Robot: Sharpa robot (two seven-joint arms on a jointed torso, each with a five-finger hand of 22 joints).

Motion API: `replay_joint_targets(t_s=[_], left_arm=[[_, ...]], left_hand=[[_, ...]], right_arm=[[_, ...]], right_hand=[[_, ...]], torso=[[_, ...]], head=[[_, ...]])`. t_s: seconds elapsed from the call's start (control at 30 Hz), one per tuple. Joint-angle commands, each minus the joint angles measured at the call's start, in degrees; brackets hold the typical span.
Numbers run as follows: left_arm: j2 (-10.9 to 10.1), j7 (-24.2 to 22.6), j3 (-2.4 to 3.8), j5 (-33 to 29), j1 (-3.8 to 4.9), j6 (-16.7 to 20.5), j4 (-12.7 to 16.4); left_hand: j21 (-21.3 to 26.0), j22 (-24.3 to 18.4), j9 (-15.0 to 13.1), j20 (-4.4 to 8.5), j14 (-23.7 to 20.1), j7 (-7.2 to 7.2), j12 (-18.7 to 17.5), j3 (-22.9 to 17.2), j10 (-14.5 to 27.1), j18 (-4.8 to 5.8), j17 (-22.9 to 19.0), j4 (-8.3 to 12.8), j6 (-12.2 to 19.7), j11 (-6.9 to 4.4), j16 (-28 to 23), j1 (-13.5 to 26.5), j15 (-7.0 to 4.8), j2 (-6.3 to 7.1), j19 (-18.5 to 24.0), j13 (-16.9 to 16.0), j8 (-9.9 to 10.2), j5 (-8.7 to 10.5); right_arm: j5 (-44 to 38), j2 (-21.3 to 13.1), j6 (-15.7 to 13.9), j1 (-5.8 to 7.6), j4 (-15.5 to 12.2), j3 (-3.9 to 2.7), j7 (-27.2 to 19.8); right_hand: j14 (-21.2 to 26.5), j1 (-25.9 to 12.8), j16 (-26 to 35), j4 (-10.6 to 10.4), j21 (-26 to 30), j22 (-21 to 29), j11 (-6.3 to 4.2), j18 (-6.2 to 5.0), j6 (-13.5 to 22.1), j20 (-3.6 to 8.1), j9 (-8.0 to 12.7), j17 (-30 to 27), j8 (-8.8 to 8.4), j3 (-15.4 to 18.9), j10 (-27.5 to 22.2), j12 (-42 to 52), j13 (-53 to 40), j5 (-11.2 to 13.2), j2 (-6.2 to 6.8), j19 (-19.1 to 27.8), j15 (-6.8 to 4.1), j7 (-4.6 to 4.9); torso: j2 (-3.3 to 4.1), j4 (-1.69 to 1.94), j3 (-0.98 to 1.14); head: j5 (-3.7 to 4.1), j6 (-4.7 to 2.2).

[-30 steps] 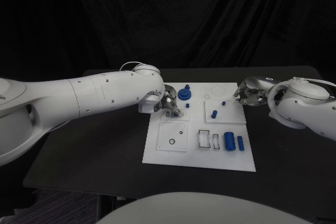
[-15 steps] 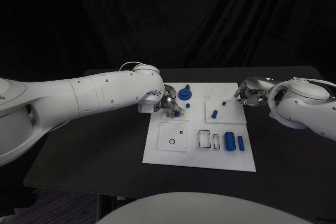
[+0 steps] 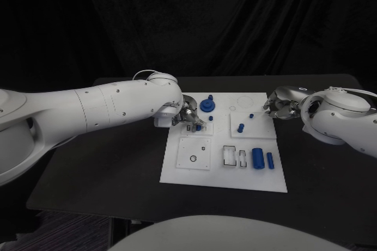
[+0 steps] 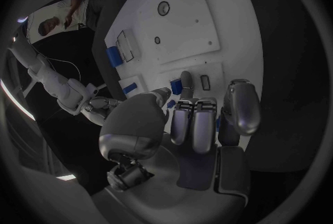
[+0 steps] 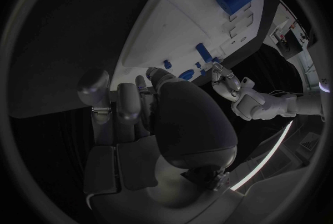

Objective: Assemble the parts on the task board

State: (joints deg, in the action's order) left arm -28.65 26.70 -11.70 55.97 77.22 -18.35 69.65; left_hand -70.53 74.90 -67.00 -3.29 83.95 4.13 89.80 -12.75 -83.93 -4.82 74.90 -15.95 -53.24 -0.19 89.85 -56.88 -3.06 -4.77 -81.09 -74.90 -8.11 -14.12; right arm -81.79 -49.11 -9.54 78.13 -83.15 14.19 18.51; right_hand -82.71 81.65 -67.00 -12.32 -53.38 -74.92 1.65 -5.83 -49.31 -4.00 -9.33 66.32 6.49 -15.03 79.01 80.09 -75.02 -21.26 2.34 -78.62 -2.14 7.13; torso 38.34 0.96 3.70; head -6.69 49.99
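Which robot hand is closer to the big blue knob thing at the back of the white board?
Left. The left hand is right beside the blue knob, just in front of it. The right hand is across the board, at its other edge.

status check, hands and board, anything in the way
Left hand over the task board at its far left, fingertips by a small blue part; grip unclear. Right hand at the far right edge, holding nothing visible. Nothing blocking.

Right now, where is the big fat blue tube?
In the head view the big blue tube lies on the white board, near its front right corner, between the empty rectangular slots and a thinner blue rod.
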Motion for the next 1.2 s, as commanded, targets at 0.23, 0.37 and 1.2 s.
replay_joint_targets(t_s=[0.23,0.37,1.2], left_arm=[[-1.1,-0.9,-0.38,-0.2,-0.66,2.3,0.5],[-1.4,-1.6,-0.38,-0.2,-0.69,3.1,0.7],[-5.5,-13.5,-0.38,0.2,-0.77,16.3,5.6]], left_hand=[[-0.2,9.3,-0.5,0.0,6.0,-0.18,0.2,-1.4,-6.1,0.41,15.1,2.8,-0.4,0.02,0.2,-3.4,-0.06,0.21,-0.2,-15.1,0.1,-1.58],[-0.2,9.3,-0.6,0.05,6.0,-0.22,0.2,-1.8,-6.1,0.41,15.1,3.3,-0.4,-0.02,0.2,-4.0,-0.11,0.23,-0.2,-15.1,0.1,-1.67],[-4.1,10.4,-2.1,0.34,6.0,-0.64,0.2,3.3,-6.1,1.21,15.1,-0.1,-2.4,-0.34,0.2,-1.4,-0.41,1.57,-2.2,-15.1,-1.4,4.99]], right_arm=[[-0.2,-0.2,0.5,-0.12,-0.1,-0.04,1.0],[-0.2,-0.1,0.5,-0.13,-0.1,-0.04,1.0],[-0.2,-0.6,-0.6,-0.14,-0.2,-0.04,0.4]], right_hand=[[0.3,-0.4,0.3,0.0,0.3,-5.6,0.12,-0.78,-0.2,0.05,0.1,0.0,-0.23,-0.4,-0.3,-0.3,-1.9,-0.3,0.01,0.3,-0.04,0.35],[0.3,-0.4,0.3,0.0,0.5,-5.6,0.14,-0.8,-0.2,0.04,0.1,-0.1,-0.24,-0.5,-0.3,-0.3,-1.9,-0.3,0.01,0.3,-0.02,0.37],[0.4,-0.5,0.3,0.1,0.5,-5.6,0.16,-0.8,-0.2,0.02,0.1,-0.1,-0.24,-0.5,-0.3,-0.2,-1.9,-0.4,0.03,0.3,0.0,0.38]], torso=[[-0.03,-0.02,0.0],[0.01,-0.05,-0.06],[0.0,-0.03,-0.01]], head=[[-0.07,0.01],[-0.17,0.01],[-0.41,0.01]])
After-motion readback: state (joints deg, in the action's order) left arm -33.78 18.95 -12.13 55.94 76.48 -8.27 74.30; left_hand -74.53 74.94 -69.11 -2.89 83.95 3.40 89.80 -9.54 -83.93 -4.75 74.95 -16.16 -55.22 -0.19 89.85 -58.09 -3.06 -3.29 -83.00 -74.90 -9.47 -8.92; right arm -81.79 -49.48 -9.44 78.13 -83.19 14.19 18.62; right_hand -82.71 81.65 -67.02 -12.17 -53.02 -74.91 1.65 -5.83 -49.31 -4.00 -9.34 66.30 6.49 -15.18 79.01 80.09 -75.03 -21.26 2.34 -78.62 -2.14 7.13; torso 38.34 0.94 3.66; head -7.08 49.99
